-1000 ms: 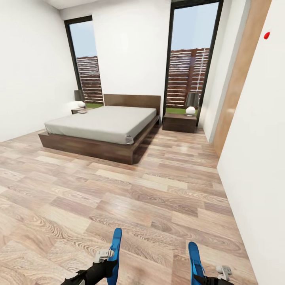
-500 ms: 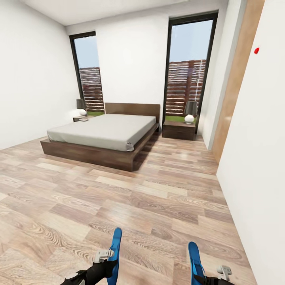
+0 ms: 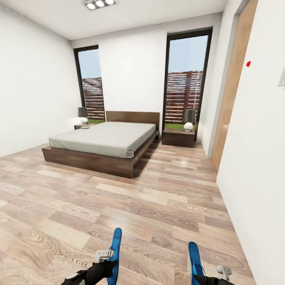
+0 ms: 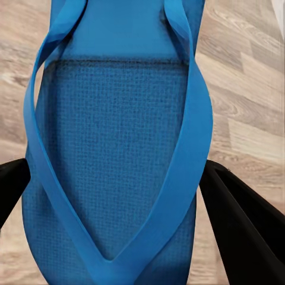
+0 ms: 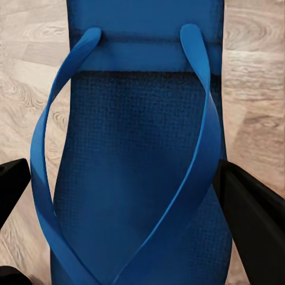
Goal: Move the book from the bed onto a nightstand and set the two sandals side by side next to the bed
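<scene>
While wide floor [image 3: 138, 198] fronts bed [image 3: 103, 138].

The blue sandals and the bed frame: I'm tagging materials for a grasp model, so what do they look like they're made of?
The blue flip-flop sandals look like matte foam or rubber: the soles show a fine woven-grid texture, with smooth thin straps. The dark brown bed frame looks like wood with a satin finish, though grain is too faint to confirm.

One blue sandal [image 4: 113, 160] sits clamped between the left gripper's [image 4: 116, 196] black jaws, straps up; the other sandal [image 5: 133, 166] is pinched the same way in the right gripper [image 5: 124, 202]. Far ahead of both stands the bed [image 3: 105, 144], its grey mattress bare, a nightstand [image 3: 178, 137] at each side of the headboard.
</scene>
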